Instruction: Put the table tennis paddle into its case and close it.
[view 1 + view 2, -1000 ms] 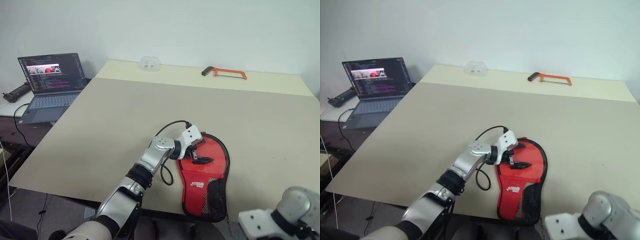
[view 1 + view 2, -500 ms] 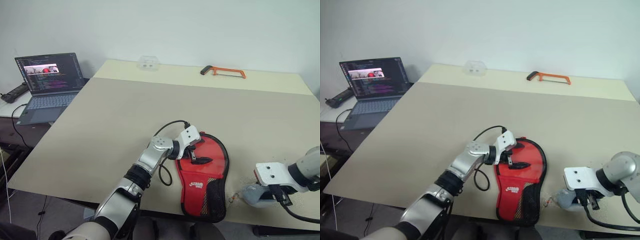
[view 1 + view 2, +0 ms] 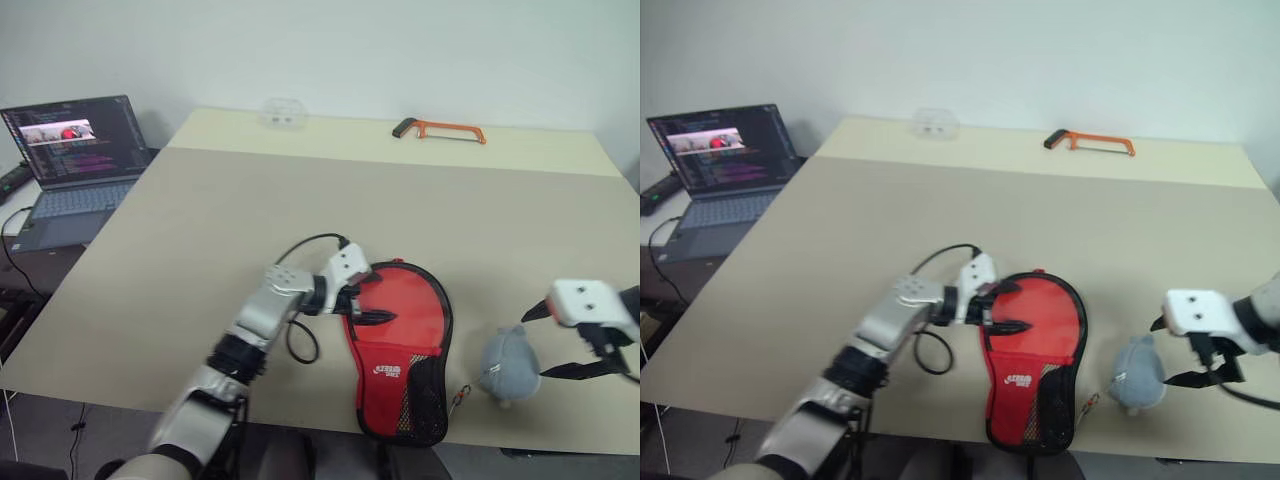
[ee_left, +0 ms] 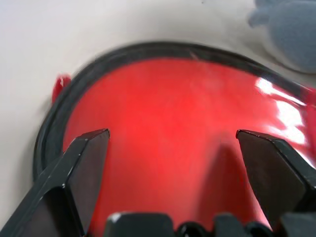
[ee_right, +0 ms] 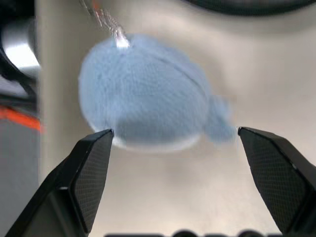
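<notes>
Beige and broad, the worktop (image 3: 300,200) runs from its near edge back to a pale wall. At the near edge, around the middle, lies the case (image 3: 400,350), red face up, its narrow end with the black mesh pocket reaching the edge and its round end pointing inward. A white logo sits on the red fabric just left of the mesh; the lettering is too small to read. A small keychain clasp shows beside the narrow end. No table tennis paddle can be made out apart from the case, and whether it lies inside I cannot tell.

The left gripper (image 3: 368,305) hangs over the round end's left rim, its black fingers (image 4: 86,170) spread wide apart and holding nothing; the left wrist view shows glossy red between them. Toward the near right corner sits a small grey-blue plush toy (image 3: 507,364), just beside the case but apart from it. The right gripper (image 3: 575,340) hovers just beyond the toy on its right, fingers (image 5: 91,168) wide apart, off the toy.

At the far edge lie an orange-framed hacksaw (image 3: 440,130) and a small clear plastic box (image 3: 281,112). Off the worktop's far left corner stands an open laptop (image 3: 65,150) with lines of code on screen, unreadable.
</notes>
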